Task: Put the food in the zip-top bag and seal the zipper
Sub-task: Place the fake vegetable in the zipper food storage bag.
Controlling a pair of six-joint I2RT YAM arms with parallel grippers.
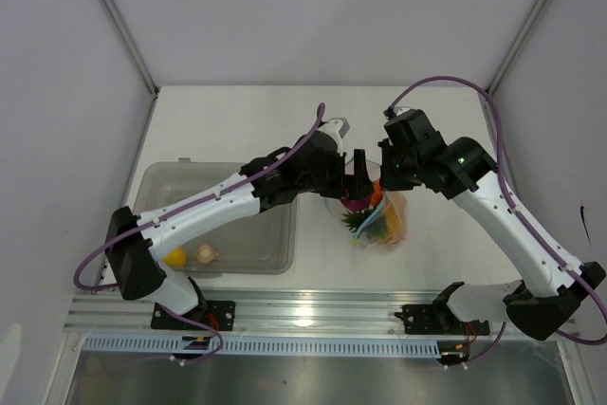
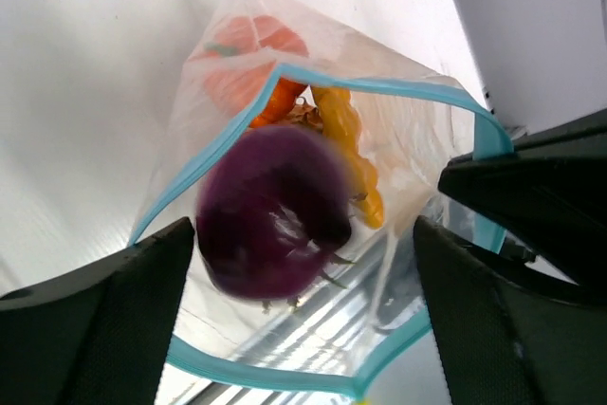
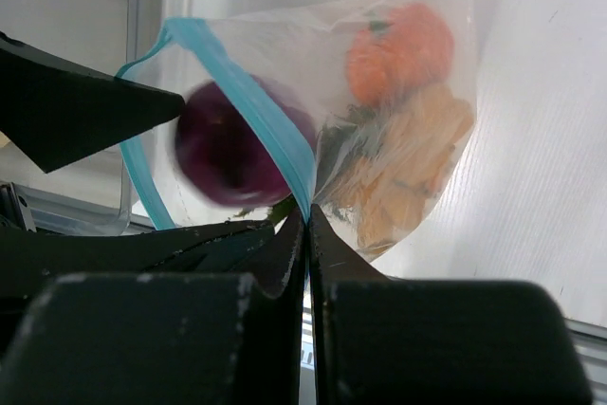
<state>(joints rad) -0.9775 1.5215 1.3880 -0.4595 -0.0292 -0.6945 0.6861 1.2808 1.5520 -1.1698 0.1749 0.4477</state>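
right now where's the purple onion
In the left wrist view the purple onion is in the zip-top bag's open mouth, between the fingers of the open left gripper, with an orange fruit deeper inside.

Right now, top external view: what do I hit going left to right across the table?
Grey tub holding lemon, then garlic → purple onion → orange pieces in the zip-top bag. Left hand and right hand overlap the bag, so skipped.
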